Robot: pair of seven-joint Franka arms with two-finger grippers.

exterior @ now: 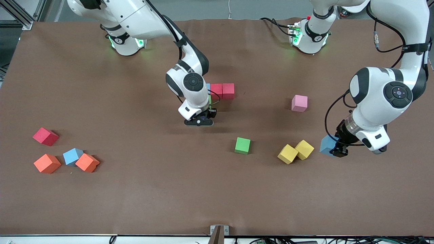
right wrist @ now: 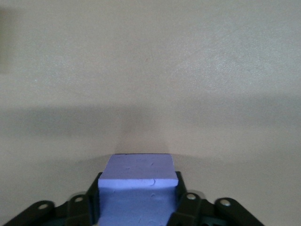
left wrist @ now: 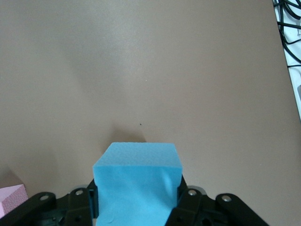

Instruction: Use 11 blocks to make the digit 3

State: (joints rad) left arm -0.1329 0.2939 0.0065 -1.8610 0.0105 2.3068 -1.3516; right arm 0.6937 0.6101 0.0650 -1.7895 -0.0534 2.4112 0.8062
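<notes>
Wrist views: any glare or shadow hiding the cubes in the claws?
Left wrist view: blue cube evenly lit, sharp, a small shadow at its edge. Right wrist view: purple cube clear; a soft shadow band crosses the table. No glare in either.

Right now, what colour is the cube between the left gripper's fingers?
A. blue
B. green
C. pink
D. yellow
A: the left wrist view shows a blue cube clamped in the left gripper, near the two yellow cubes in the front view.
</notes>
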